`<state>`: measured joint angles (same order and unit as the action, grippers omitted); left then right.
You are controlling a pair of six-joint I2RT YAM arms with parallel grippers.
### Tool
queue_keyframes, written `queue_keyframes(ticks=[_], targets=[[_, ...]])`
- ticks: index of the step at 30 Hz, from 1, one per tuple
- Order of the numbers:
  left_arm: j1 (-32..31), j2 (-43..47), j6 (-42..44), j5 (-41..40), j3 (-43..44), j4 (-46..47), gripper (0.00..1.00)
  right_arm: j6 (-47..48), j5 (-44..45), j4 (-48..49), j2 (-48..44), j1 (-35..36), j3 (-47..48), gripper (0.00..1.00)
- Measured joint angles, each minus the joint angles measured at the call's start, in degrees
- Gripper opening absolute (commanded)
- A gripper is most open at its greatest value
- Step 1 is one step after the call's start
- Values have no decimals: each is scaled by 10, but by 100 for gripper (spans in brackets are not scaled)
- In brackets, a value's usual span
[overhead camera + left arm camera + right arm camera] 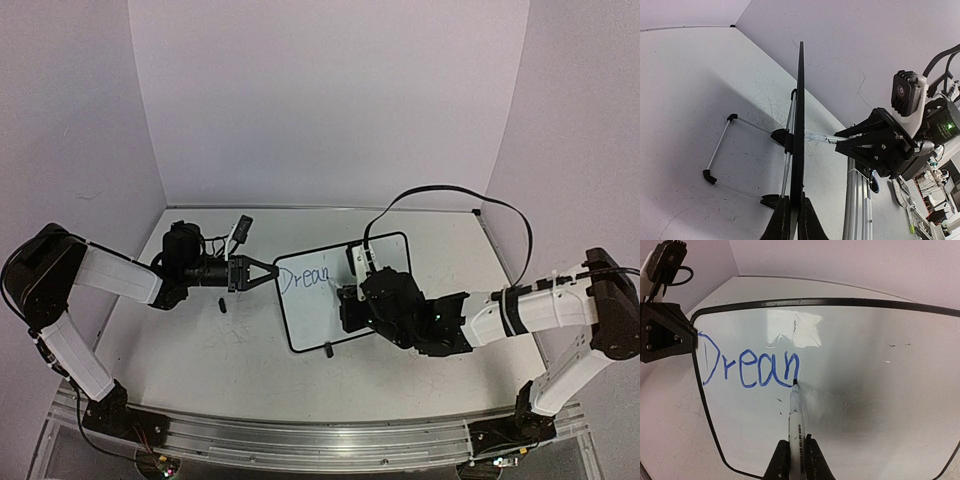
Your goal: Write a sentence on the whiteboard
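The whiteboard stands tilted on the table's middle. Blue letters of the sentence, reading "Drean", run along its upper left. My left gripper is shut on the board's left edge; the left wrist view shows the board edge-on between my fingers. My right gripper is shut on a white marker. The marker's tip touches the board at the foot of the last letter of the sentence. My right gripper hovers over the board's middle.
A small black cap-like piece lies on the table below my left gripper. The board's wire stand sticks out behind it. White walls close in the back and sides. An aluminium rail runs along the near edge.
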<state>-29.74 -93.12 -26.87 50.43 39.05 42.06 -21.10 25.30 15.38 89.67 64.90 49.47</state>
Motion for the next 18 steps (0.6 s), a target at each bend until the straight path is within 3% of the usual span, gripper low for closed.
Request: queue_keyframes(ticks=[18], targets=[[0,0,0,1,0,0,0,22,18,-2,0,-8,23,0]])
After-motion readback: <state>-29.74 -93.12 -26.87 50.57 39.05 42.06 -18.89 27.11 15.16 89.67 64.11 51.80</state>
